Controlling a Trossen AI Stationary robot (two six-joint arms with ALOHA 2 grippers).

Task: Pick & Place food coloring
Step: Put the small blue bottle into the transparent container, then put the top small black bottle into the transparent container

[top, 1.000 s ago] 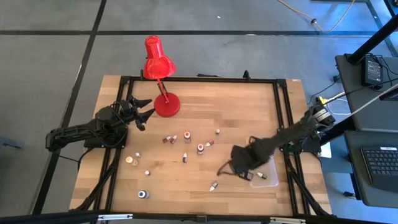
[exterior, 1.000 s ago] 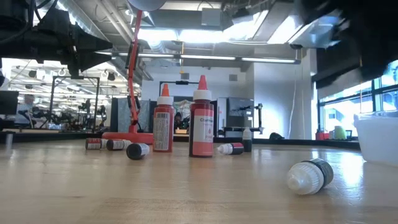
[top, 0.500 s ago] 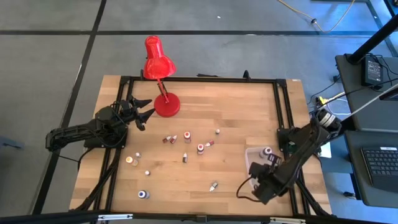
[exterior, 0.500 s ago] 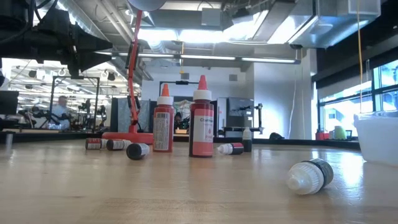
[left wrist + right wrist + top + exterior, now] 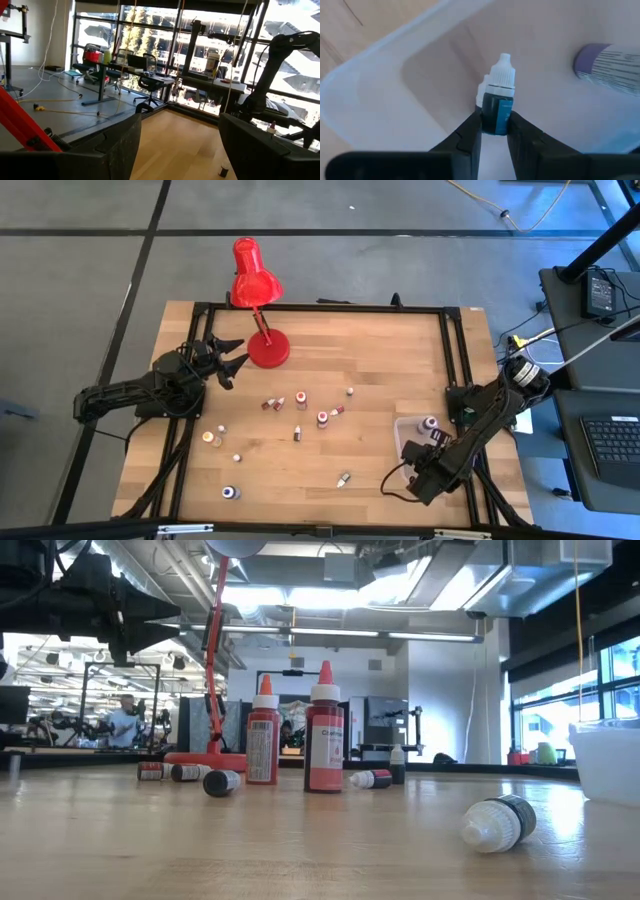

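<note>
- Two fingers (image 5: pixel 470 137) of your right gripper (image 5: pixel 495 131) pinch a blue bottle (image 5: pixel 497 107), cap up, inside the clear tub (image 5: pixel 380 65).
- One purple-capped bottle (image 5: pixel 605 65) lies in the tub too, near it.
- Your tub sits at the table's (image 5: pixel 400 360) right edge.
- Your left gripper (image 5: pixel 228 360) waits open beside the red lamp (image 5: pixel 256 290).
- Many little bottles (image 5: pixel 300 415) lie mid-table, with bare wood around them.

You're in an open robotics lab: wooden bench (image 5: pixel 380 370), office chairs (image 5: pixel 150 85), desks, laptop (image 5: pixel 610 450), exposed ceiling ducts (image 5: pixel 300 615).
</note>
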